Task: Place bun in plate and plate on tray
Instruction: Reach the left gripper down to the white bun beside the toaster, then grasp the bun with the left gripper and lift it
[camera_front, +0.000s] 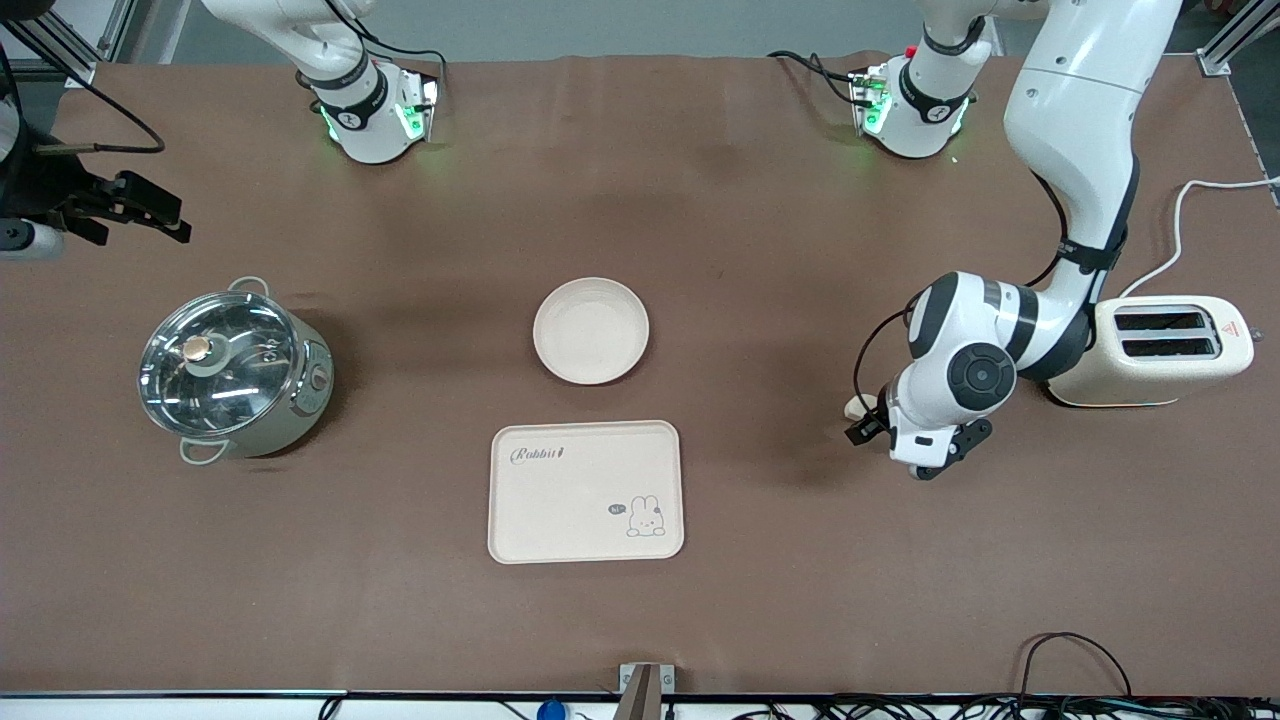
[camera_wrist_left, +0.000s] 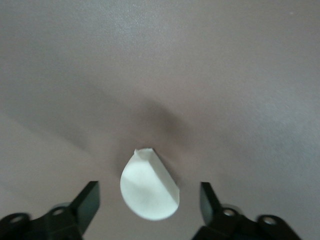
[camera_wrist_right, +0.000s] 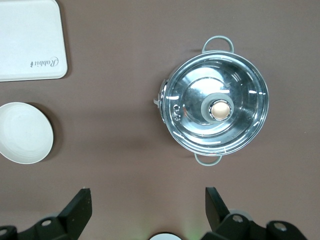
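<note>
The bun (camera_wrist_left: 149, 189), a pale half-moon of folded dough, lies on the brown table between the fingers of my left gripper (camera_wrist_left: 149, 194). That gripper is open, with a gap on each side of the bun. In the front view the bun (camera_front: 857, 406) peeks out beside the low left gripper (camera_front: 872, 424), next to the toaster. The round cream plate (camera_front: 590, 330) sits mid-table with nothing in it. The printed tray (camera_front: 586, 490) lies just nearer the front camera. My right gripper (camera_wrist_right: 147, 200) hangs open high over the right arm's end of the table and holds nothing.
A steel pot with a glass lid (camera_front: 235, 370) stands toward the right arm's end of the table. A cream toaster (camera_front: 1170, 350) stands close beside the left arm, its cord trailing toward the table edge.
</note>
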